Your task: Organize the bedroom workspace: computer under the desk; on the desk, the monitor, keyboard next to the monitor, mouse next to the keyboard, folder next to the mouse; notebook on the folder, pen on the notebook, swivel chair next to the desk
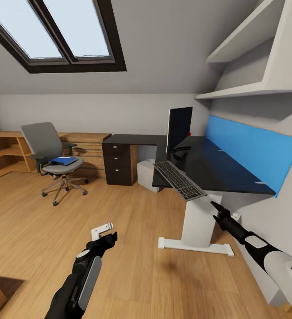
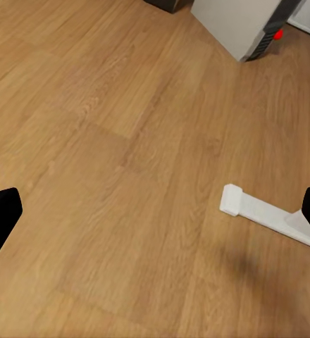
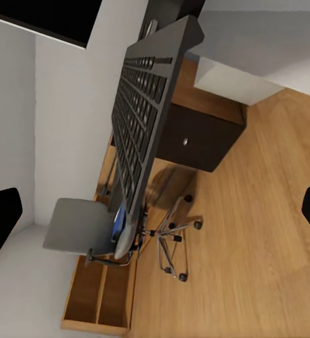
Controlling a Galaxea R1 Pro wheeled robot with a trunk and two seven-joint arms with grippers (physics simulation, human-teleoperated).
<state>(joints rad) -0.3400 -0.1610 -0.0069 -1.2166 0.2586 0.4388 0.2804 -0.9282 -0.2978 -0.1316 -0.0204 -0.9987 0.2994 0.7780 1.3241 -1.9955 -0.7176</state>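
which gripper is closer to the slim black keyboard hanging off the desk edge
Right. The right gripper sits just below the slim black keyboard's overhanging end, beside the white desk leg. The left gripper hangs lower over the wood floor, well away.

Attic bedroom-office: skylight in sloped ceiling, desk, swivel chair
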